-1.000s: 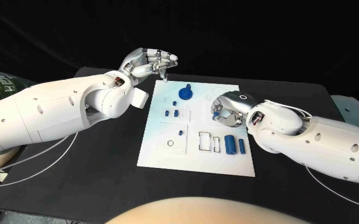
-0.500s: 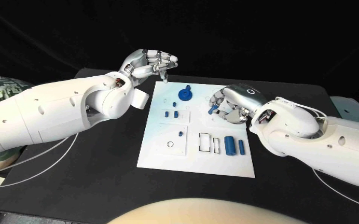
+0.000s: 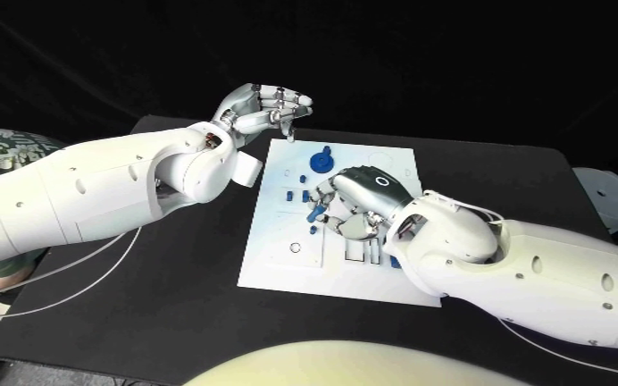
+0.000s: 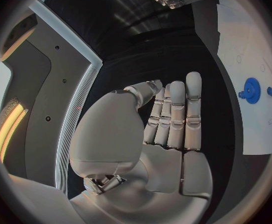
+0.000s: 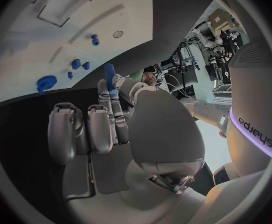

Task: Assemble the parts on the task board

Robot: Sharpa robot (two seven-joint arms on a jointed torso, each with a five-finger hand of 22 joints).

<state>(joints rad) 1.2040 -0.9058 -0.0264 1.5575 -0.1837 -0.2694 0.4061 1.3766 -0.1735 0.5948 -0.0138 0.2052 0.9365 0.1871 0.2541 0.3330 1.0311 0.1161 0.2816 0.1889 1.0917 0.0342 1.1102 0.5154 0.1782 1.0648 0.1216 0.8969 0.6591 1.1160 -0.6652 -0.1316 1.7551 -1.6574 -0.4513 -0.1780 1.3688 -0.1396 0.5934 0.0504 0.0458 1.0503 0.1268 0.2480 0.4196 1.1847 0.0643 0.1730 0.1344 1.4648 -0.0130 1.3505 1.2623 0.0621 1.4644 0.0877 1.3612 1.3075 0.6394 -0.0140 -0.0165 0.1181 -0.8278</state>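
We see the white task board [image 3: 276,252] brightly lit against a dark backdrop, bluish shadow beneath the right hand [image 3: 354,197]. Both wrist views bend straight edges (strongly near the rim), with yellow glare.

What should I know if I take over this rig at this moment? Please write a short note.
Left hand: raised beyond the far left corner of the task board, fingers curled; it holds nothing.
Right hand: over the middle of the board, pinching a small blue peg at its fingers.
Parts: the blue gear sits near the far edge; small blue pieces lie on the left half; a blue cylinder is near the right wrist.
Done: one peg picked up.
Left: place this peg, then assemble the other parts.
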